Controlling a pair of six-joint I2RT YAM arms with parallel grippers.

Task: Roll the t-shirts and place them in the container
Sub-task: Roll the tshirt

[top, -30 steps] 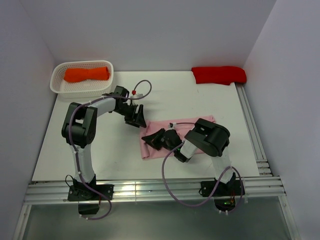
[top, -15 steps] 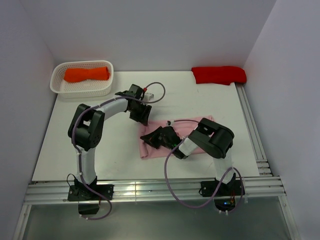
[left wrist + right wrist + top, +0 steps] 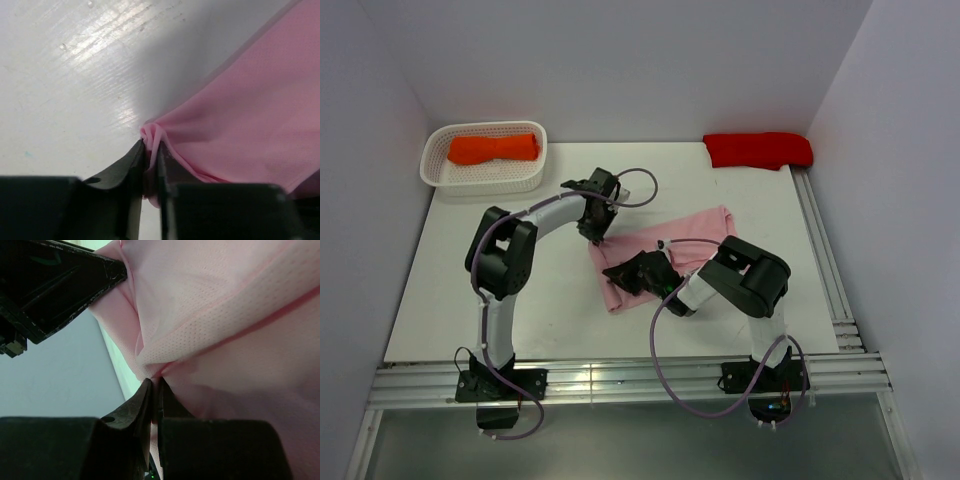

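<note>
Pink t-shirt [image 3: 695,225] is partly hidden by right gripper [image 3: 620,274]; bunched folds are clamped tight by it and left gripper [image 3: 596,234].

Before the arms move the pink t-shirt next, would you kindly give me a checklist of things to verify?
1. Left hand shut on the pink t-shirt at its edge: ok.
2. Right hand shut on a fold of it: ok.
3. Cloth lying smooth between the hands: not ok, creased.
4. Orange t-shirt in the basket, red t-shirt at the far edge, both apart from it: ok.
5. Each hand holding all layers: cannot tell.
</note>
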